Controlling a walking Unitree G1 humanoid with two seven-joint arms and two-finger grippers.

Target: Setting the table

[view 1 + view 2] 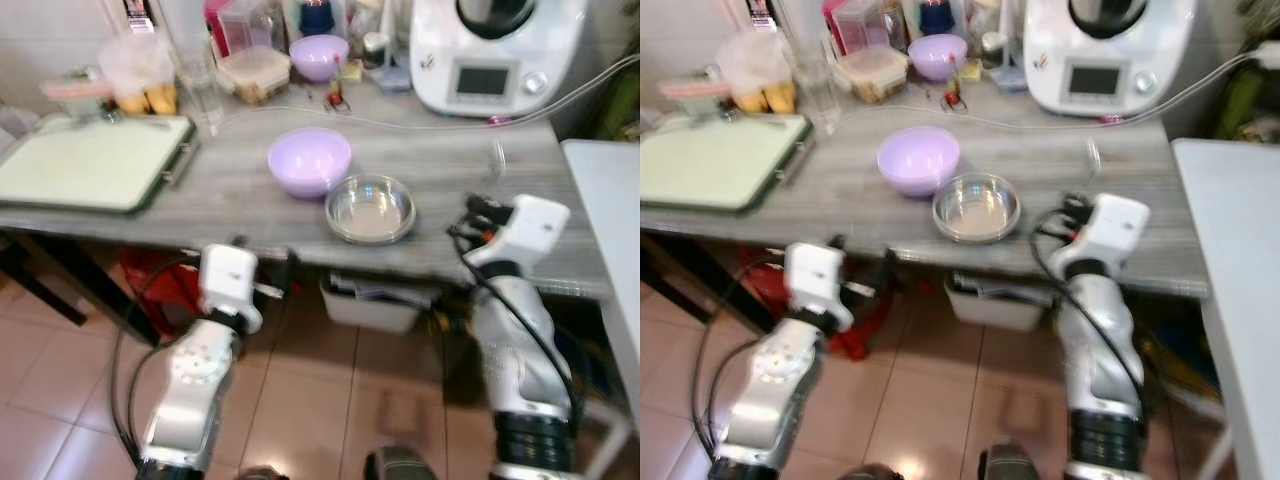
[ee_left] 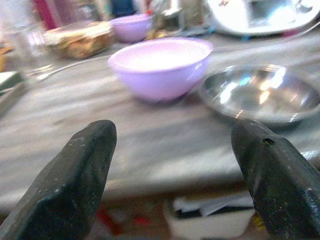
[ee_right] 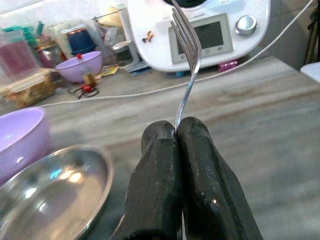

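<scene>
Grey wood-grain table point(image 1: 230, 195) spans mid-frame; far edge cluttered, items blurred. White kitchen machine point(image 1: 495, 50) upper right, top cut off. Flat pale board point(image 1: 85, 160) at left. Round matte lilac bowl point(image 1: 309, 160) centre, touching the shiny shallow steel bowl point(image 1: 370, 208) lower right of it. Right gripper point(image 3: 177, 135), at the table's near edge right of the steel bowl, pinches a thin metal fork point(image 3: 186, 45), tines up. Left gripper point(image 2: 172, 165) in front of the edge, fingers spread, empty.

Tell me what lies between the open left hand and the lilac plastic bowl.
Only bare grey wood-grain tabletop, per the left wrist view.
</scene>
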